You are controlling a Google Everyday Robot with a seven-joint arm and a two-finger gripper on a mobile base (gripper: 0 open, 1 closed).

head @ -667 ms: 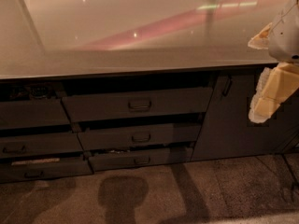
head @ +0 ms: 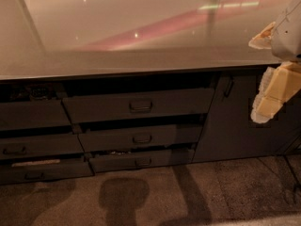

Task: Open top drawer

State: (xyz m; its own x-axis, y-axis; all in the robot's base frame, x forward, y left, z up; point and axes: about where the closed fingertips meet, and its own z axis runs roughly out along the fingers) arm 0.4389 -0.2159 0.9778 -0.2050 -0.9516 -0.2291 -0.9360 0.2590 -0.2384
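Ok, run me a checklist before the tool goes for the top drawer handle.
1. Target picked out: ok. The top drawer is the widest front, right under the counter.
2. Handle visible and unblocked: ok. The handle sits mid-front with nothing across it.
3. Tool lined up with the handle: not ok. The tool hangs at the right edge, in front of the cabinet door.
4. Tool in contact with the handle: not ok. They are well apart.
5. Drawer's starting state: cannot tell. A dark gap runs above its front.
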